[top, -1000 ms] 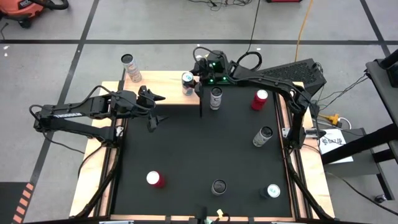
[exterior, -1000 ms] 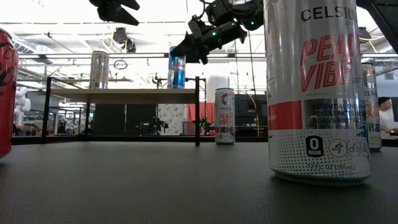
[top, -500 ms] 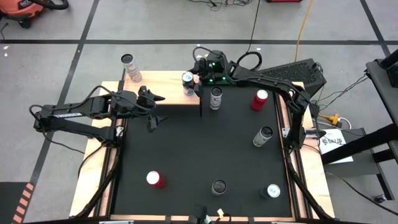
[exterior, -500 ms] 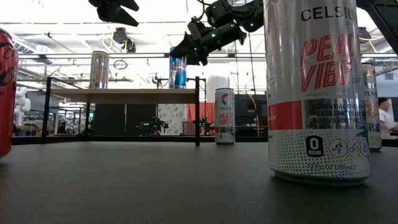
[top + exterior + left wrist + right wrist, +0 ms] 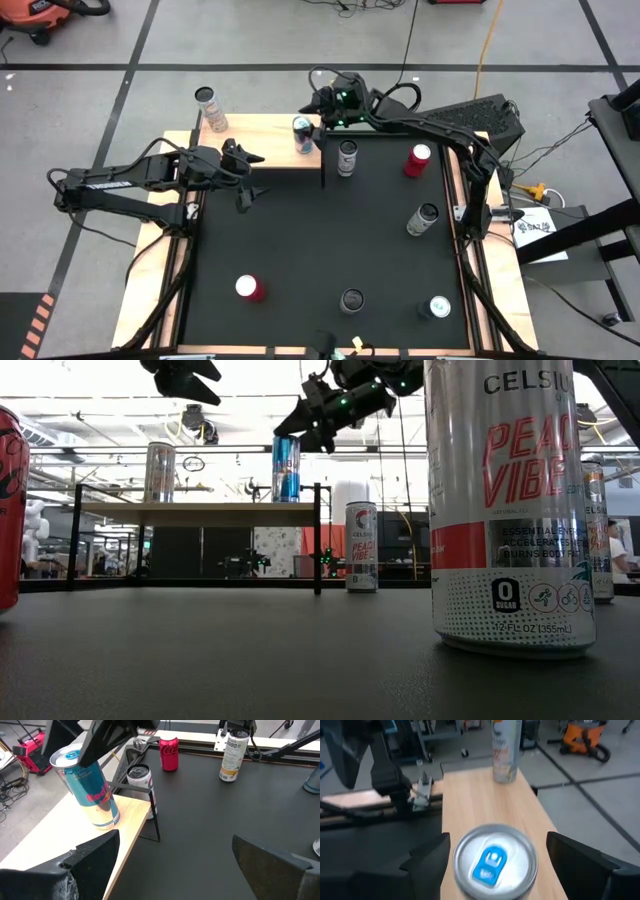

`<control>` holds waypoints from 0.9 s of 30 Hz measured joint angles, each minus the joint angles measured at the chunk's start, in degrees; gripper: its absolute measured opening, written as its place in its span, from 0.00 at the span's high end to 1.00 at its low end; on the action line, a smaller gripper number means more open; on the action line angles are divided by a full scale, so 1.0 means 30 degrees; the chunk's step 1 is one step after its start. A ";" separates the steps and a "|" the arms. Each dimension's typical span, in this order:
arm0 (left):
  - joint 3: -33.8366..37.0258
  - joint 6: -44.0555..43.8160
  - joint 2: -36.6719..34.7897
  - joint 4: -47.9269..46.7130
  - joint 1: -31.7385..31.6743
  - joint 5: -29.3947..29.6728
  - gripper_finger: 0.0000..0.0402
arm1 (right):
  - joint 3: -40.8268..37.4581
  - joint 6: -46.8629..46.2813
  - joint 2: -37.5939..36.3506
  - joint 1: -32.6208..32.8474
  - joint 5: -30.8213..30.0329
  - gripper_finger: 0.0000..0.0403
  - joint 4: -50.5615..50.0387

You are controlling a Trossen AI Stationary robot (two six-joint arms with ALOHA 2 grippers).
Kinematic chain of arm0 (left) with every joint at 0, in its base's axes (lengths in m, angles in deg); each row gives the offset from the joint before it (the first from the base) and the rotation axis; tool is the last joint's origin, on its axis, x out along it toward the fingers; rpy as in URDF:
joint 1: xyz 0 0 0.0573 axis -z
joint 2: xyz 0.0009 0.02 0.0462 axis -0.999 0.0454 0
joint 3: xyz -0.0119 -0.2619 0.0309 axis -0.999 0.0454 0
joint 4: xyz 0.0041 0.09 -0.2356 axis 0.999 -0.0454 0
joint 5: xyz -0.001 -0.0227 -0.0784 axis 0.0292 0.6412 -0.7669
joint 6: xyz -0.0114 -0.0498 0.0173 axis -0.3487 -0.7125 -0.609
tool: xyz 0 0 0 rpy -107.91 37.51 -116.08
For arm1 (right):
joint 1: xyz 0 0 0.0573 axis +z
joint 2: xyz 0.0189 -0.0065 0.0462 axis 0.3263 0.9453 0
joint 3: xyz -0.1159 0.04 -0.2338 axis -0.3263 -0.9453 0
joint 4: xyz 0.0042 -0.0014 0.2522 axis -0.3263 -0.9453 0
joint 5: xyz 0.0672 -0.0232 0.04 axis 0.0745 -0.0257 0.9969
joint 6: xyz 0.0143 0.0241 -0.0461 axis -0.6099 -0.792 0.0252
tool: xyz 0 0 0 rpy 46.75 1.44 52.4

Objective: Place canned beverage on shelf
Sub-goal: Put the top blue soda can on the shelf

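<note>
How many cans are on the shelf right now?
2. A silver can stands at the left end of the shelf; a blue Red Bull can stands near its right end, under the open right gripper. None looks hidden.

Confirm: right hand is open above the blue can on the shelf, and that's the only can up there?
Not quite. The right hand is open above the blue can on the shelf, but a second, silver can stands at the shelf's other end, as the low view shows.

Two dark jointed arms, black cables, green lights
</note>
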 joint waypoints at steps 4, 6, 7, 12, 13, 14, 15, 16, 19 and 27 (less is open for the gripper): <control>0.0000 -0.0006 0.0000 -0.0154 -0.0001 0.0000 0.03 | 0.1090 0.0869 -0.0007 0.0000 -0.0037 0.22 -0.2775; 0.0000 0.0008 0.0005 -0.0149 0.0001 0.0000 0.03 | 0.1526 0.1115 -0.0007 0.0000 -0.0066 0.22 -0.3779; 0.0000 0.0008 0.0004 -0.0154 0.0006 0.0000 0.03 | 0.1687 0.1134 -0.0007 0.0000 -0.0066 0.22 -0.4100; 0.0000 0.0015 0.0000 -0.0147 0.0006 0.0000 0.03 | 0.2290 0.1179 -0.0015 -0.0007 -0.0067 0.22 -0.5614; 0.0000 0.0015 0.0001 -0.0147 0.0000 0.0000 0.03 | 0.2356 0.1185 -0.0015 -0.0007 -0.0066 0.22 -0.5923; 0.0000 0.0015 0.0000 -0.0141 0.0001 0.0000 0.03 | 0.2449 0.1205 -0.0015 -0.0007 -0.0066 0.22 -0.6288; 0.0000 0.0015 0.0003 -0.0140 0.0006 0.0000 0.03 | 0.2533 0.1289 -0.0015 -0.0007 -0.0079 0.22 -0.6557; 0.0000 0.0015 0.0003 -0.0140 0.0003 0.0000 0.03 | 0.2562 0.1403 -0.0015 -0.0007 -0.0080 0.22 -0.6840; 0.0000 0.0016 0.0000 -0.0128 0.0004 0.0000 0.03 | 0.2562 0.1682 -0.0029 -0.0007 -0.0096 0.22 -0.7783; 0.0000 0.0027 0.0003 -0.0089 0.0006 0.0000 0.03 | 0.2562 0.2755 -0.0029 0.0051 -0.2244 0.28 -0.9678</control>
